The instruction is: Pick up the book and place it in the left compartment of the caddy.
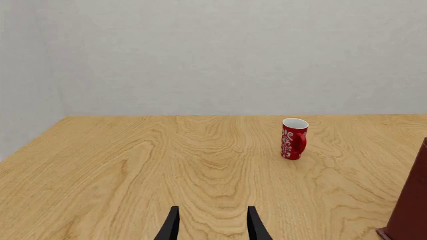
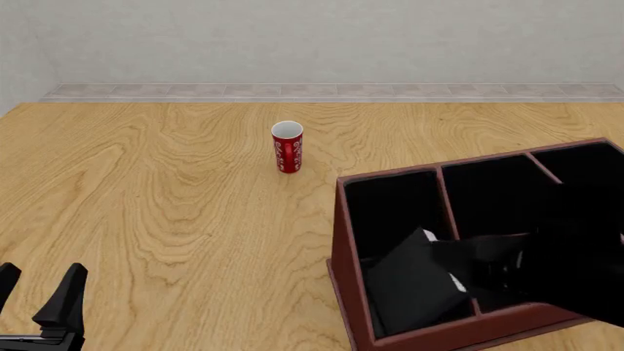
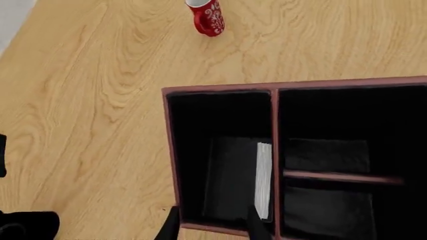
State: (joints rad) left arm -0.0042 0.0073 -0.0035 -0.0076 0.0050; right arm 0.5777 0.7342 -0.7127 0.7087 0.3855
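1. Book [image 3: 237, 180] lies inside the left compartment [image 3: 200, 125] of the caddy [image 2: 343, 248], tilted against the partition, white page edges showing.
2. Right end effector [image 3: 212, 222] is spread and empty above it; lift straight up, clear of the walls.
3. Left end effector [image 1: 212, 225] is spread, idle over the tabletop [image 1: 167, 165]; keep it parked.
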